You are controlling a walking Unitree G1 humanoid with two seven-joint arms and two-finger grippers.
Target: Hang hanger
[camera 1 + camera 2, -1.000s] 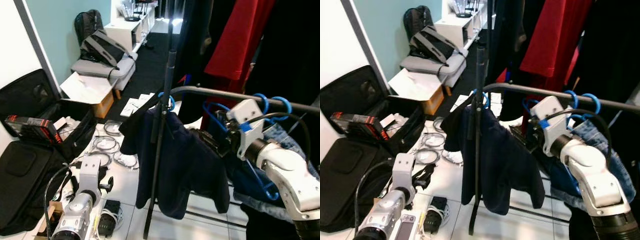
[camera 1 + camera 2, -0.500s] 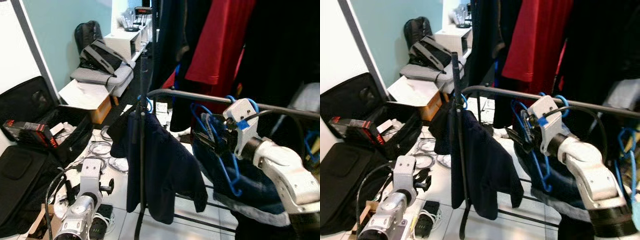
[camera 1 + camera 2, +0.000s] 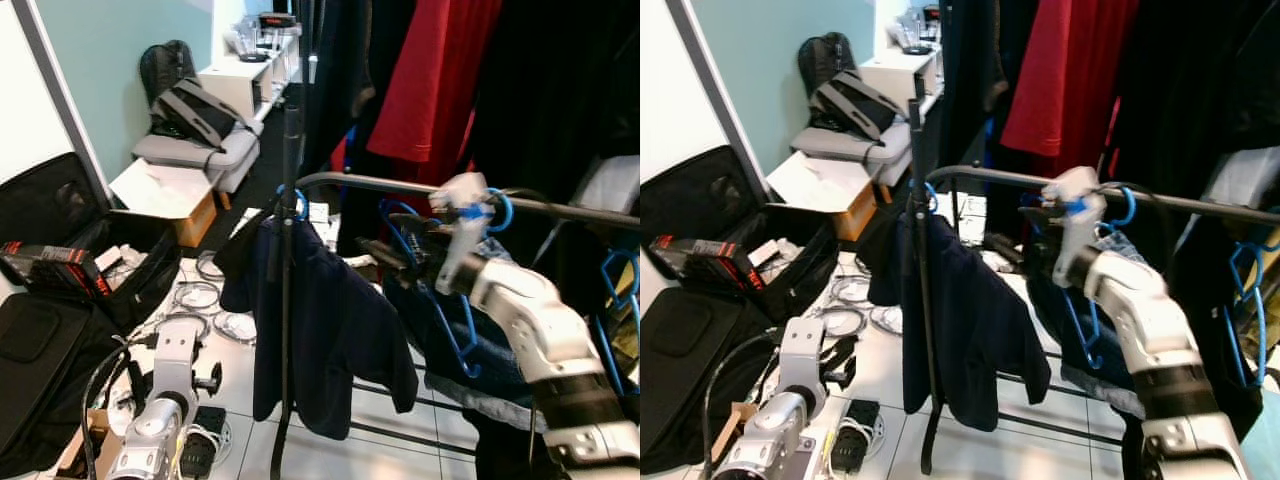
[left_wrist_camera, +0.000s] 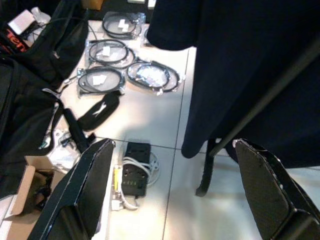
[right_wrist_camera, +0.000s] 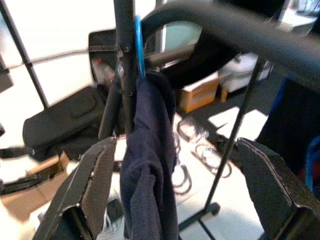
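The blue hanger (image 3: 462,330) with denim hangs from the rack rail (image 3: 400,186) just beneath my right gripper (image 3: 385,250), whose fingers are spread empty, my left gripper (image 4: 170,190) idling low.

Blue hanger (image 3: 455,300) with denim garment, hooked over the dark rail (image 3: 560,208), beside the navy top's hanger.
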